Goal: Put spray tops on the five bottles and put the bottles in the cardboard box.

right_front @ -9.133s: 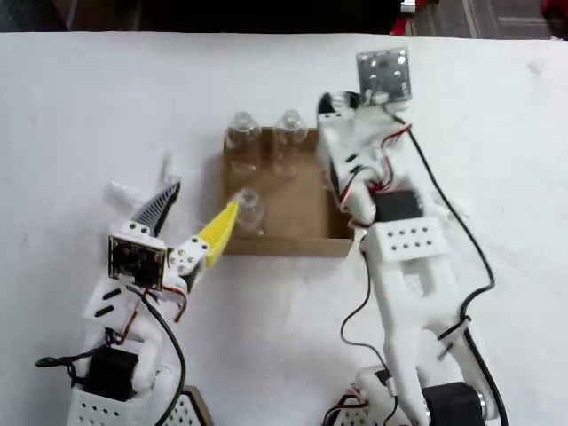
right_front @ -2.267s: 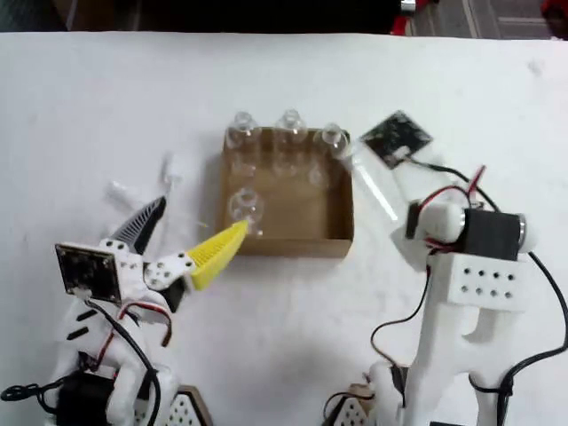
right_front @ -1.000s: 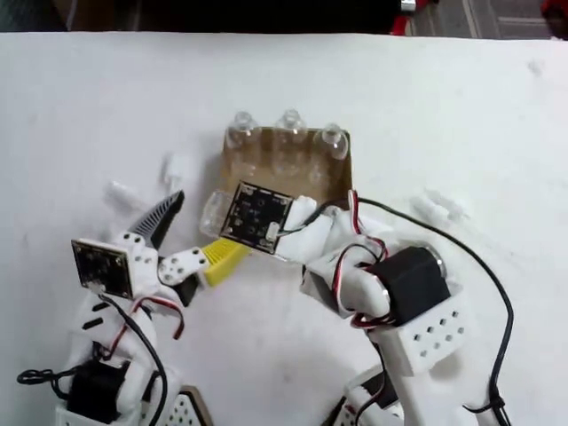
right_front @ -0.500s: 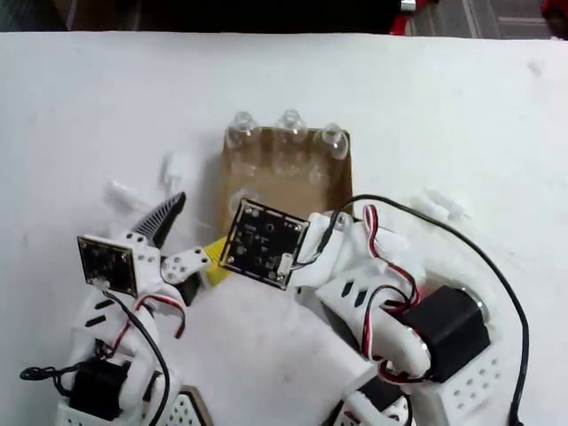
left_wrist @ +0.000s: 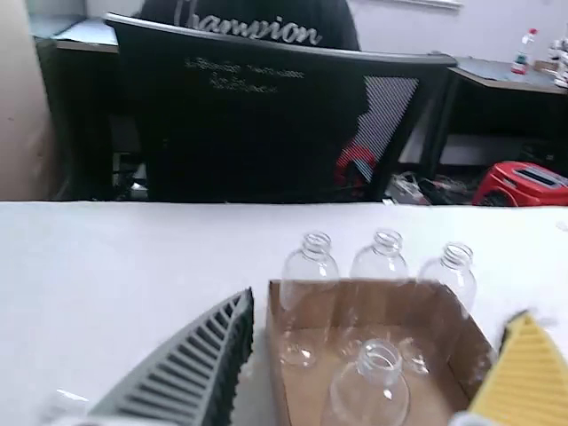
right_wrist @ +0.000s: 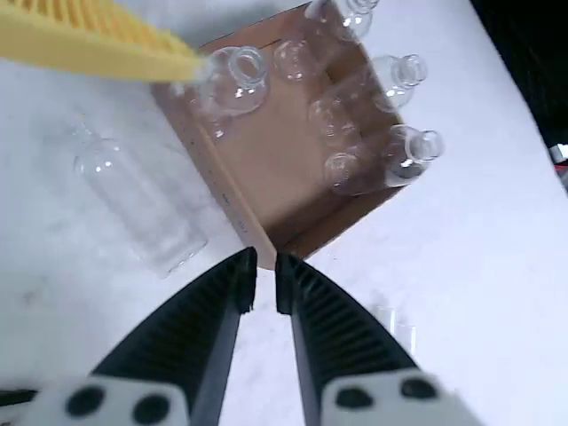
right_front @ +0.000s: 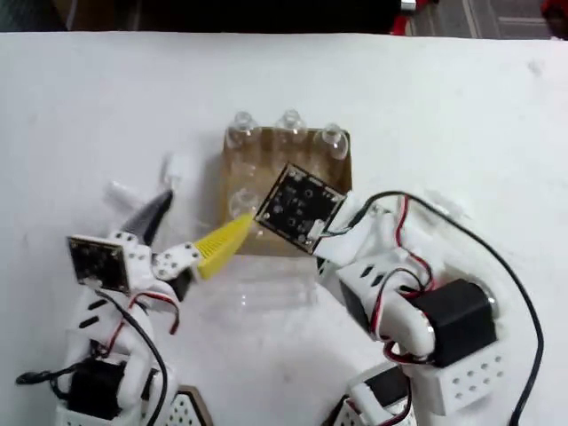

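Note:
The cardboard box (right_front: 333,191) holds three clear, capless bottles along its far wall (right_front: 289,126) and one at its near left (right_front: 241,205). A fifth bottle (right_front: 275,289) lies on its side on the table in front of the box, also seen in the right wrist view (right_wrist: 138,202). My left gripper (right_front: 204,211) stands open, its yellow finger (right_front: 222,242) close to the near-left bottle (left_wrist: 373,382). My right gripper (right_wrist: 264,266) hovers above the box's front edge (right_wrist: 232,206), nearly shut and holding nothing.
Small clear spray tops lie on the table left of the box (right_front: 171,165) (right_front: 120,191) and right of it (right_front: 441,204). A dark chair (left_wrist: 266,115) stands beyond the table's far edge.
The right arm's wrist has swung from the box's front left corner back over the box's near edge. A bottle now lies on the table in front of the box. The left arm has barely moved.

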